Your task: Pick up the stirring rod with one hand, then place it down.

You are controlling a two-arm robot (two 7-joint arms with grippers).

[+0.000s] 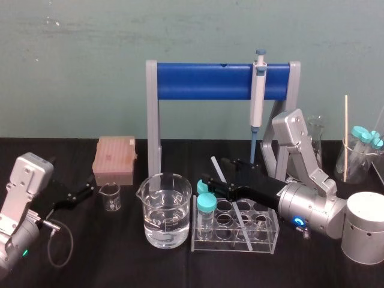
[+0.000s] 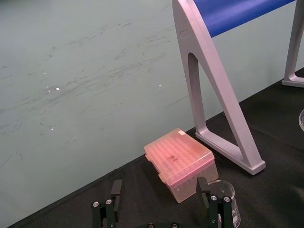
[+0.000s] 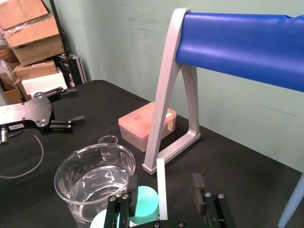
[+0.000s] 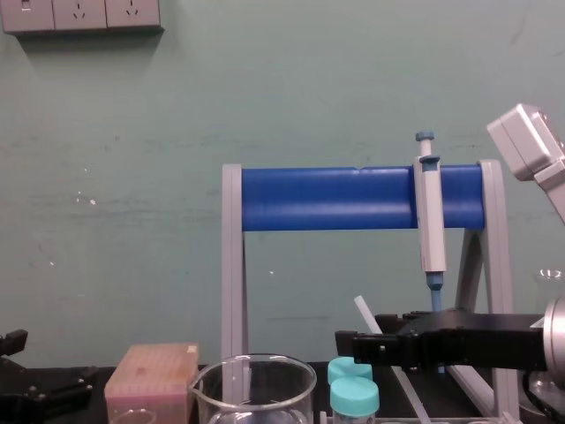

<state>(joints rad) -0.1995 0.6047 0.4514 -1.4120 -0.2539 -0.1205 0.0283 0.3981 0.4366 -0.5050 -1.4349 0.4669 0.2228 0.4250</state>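
The right gripper (image 1: 213, 170) holds its jaws wide astride the tilted stirring rod (image 3: 161, 194), which leans unclamped in the test-tube rack (image 1: 265, 237), while the left gripper (image 1: 89, 187) rests spread at the table's (image 1: 120, 255) left.

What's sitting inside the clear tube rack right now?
In the tube rack: two teal-capped tubes at its left end, and the stirring rod slanting up between the right end effector's open fingers. The rear wells show below the arm. Left end effector rests far left.
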